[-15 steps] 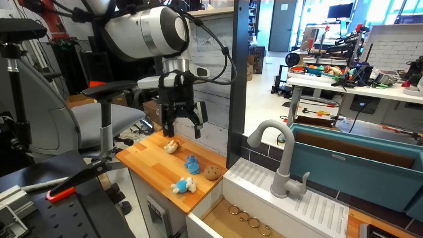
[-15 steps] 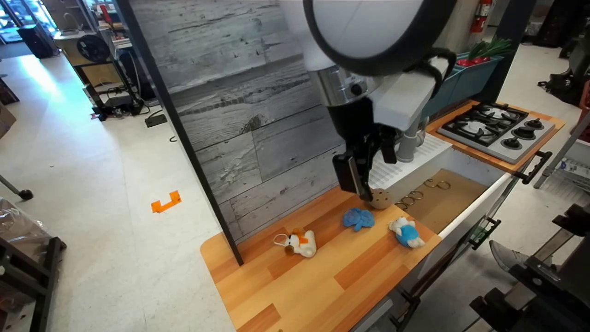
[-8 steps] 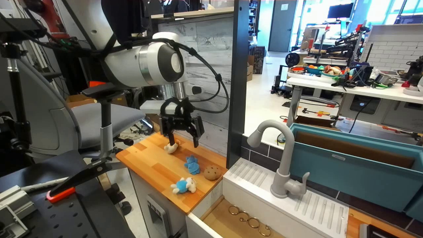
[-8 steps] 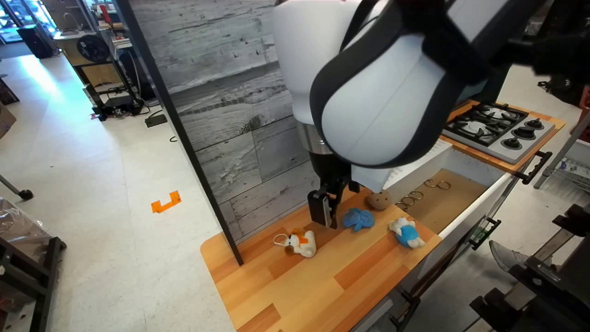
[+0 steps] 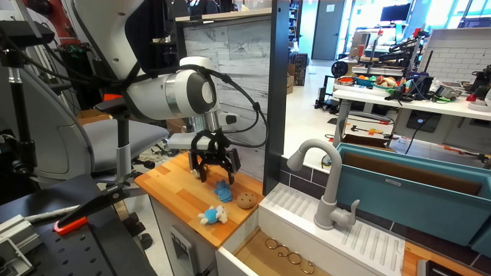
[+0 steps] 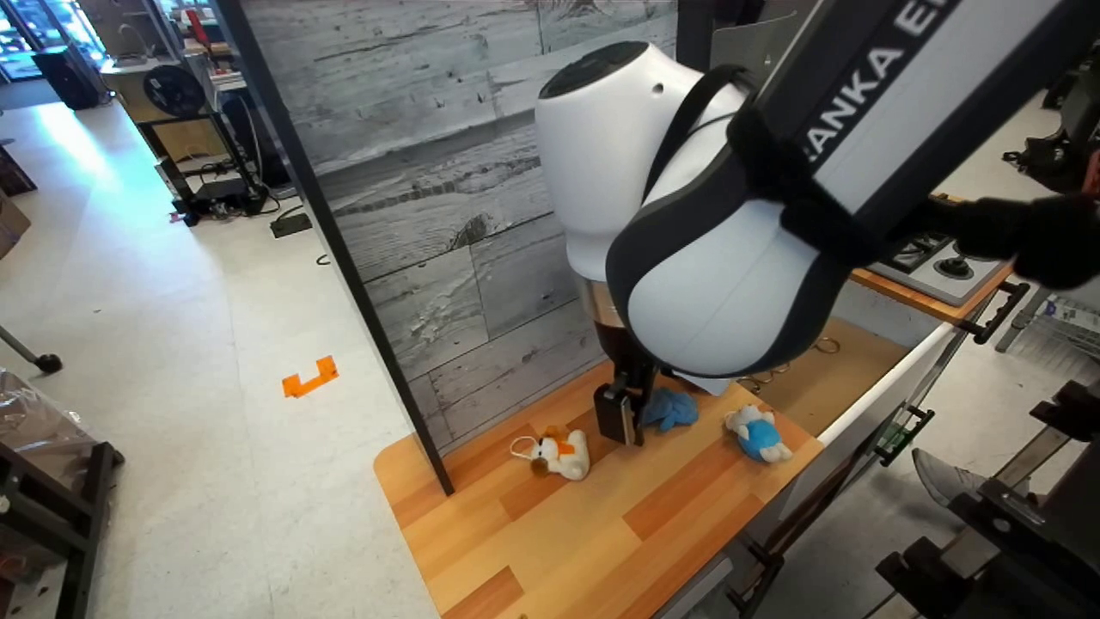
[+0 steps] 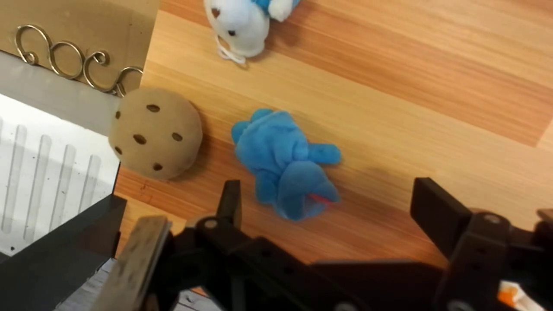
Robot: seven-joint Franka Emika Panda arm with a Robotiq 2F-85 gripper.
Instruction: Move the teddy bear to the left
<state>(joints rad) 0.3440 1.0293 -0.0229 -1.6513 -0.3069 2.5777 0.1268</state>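
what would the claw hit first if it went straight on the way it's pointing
Likely the blue plush toy below the open claw, though depth is unclear and its fingertips could reach the wooden countertop first.

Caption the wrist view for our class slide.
Open fingers over a wooden counter; a blue plush toy beside a spotted round toy.

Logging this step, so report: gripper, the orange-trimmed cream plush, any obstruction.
Gripper open, nothing held. Cream plush on the wooden counter, not grasped. Blue plush near the gripper, possibly in the way.
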